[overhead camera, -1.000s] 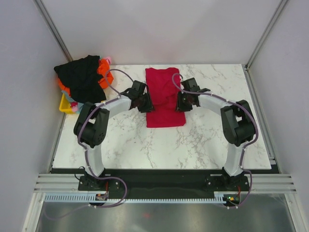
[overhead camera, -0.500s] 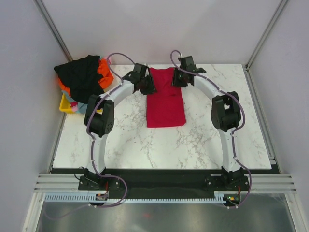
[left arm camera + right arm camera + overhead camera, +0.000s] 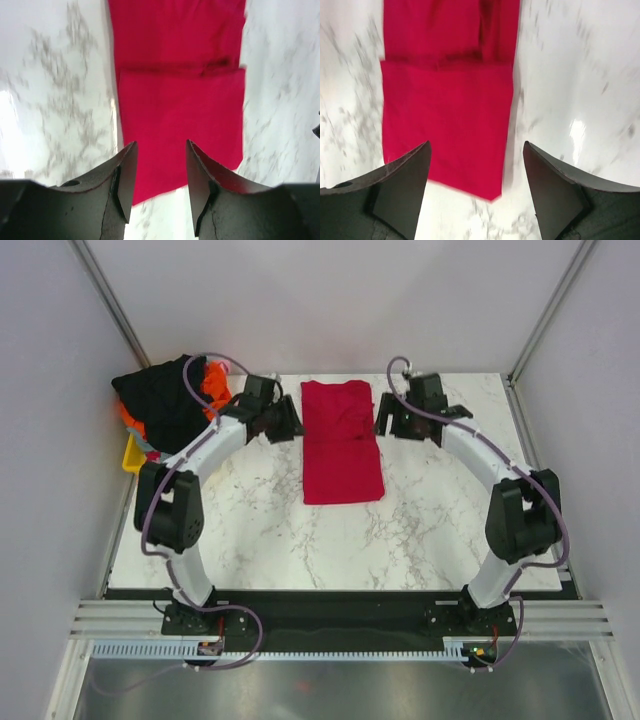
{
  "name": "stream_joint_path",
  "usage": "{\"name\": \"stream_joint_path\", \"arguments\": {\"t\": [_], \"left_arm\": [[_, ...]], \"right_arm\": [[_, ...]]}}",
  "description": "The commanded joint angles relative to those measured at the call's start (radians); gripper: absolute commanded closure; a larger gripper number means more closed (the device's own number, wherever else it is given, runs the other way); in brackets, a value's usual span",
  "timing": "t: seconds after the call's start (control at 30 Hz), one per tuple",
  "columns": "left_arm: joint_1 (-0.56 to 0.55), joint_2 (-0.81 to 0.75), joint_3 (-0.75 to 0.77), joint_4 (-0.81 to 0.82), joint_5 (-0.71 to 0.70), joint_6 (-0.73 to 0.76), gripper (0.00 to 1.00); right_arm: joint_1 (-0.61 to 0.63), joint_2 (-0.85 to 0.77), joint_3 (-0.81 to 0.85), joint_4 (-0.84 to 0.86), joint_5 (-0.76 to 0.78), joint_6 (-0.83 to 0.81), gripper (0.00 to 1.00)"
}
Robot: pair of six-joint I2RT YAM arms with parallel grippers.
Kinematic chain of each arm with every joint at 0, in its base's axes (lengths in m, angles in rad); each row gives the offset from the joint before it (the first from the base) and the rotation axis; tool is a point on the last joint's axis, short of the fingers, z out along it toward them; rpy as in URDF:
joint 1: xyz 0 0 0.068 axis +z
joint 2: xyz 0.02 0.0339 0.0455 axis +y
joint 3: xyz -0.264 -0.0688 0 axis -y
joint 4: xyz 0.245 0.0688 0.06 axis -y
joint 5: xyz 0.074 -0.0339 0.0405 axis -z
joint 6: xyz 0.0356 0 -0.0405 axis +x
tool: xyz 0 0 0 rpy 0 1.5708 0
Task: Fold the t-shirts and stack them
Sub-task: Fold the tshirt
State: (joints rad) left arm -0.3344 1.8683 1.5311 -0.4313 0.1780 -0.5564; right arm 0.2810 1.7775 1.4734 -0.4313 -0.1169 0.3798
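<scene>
T-shirt [image 3: 342, 443], crimson, folded strip, frame centre | left gripper [image 3: 160, 150], right gripper [image 3: 476, 150] flank upper end, both unclenched, empty | likely letting fold settle

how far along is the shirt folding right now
Done: the red t-shirt lies folded in a neat strip mid-table. In hand: nothing, the left gripper and right gripper are both open and empty, flanking its far end. Left: the black t-shirt and orange t-shirt sit heaped over the yellow bin, unfolded, and no stack exists yet.
</scene>
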Motion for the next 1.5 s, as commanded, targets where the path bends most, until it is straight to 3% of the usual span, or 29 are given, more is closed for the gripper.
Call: {"name": "stream_joint_path", "arguments": {"t": [0.0, 0.23, 0.53, 0.73, 1.07, 1.2, 1.47], "left_arm": [[-0.005, -0.147, -0.198, 0.092, 0.073, -0.031, 0.49], [-0.008, -0.359, -0.572, 0.227, 0.115, -0.083, 0.49], [-0.014, -0.443, -0.818, 0.368, 0.146, -0.122, 0.50], [-0.014, -0.423, -0.850, 0.422, 0.143, -0.142, 0.51], [-0.025, -0.390, -0.861, 0.486, 0.115, -0.183, 0.54], [-0.046, -0.362, -0.868, 0.537, 0.091, -0.208, 0.53], [-0.137, -0.258, -0.832, 0.568, 0.038, -0.240, 0.46]], "right_arm": [[0.004, -0.110, -0.238, 0.115, -0.149, 0.060, 0.18], [0.004, -0.268, -0.583, 0.255, -0.228, 0.116, 0.18], [0.004, -0.187, -0.725, 0.399, -0.251, 0.156, 0.24], [0.006, -0.096, -0.725, 0.494, -0.288, 0.189, 0.33], [0.006, -0.032, -0.740, 0.537, -0.267, 0.183, 0.80], [0.004, -0.010, -0.746, 0.551, -0.270, 0.180, 0.88], [0.006, 0.019, -0.737, 0.566, -0.285, 0.169, 0.94]]}}
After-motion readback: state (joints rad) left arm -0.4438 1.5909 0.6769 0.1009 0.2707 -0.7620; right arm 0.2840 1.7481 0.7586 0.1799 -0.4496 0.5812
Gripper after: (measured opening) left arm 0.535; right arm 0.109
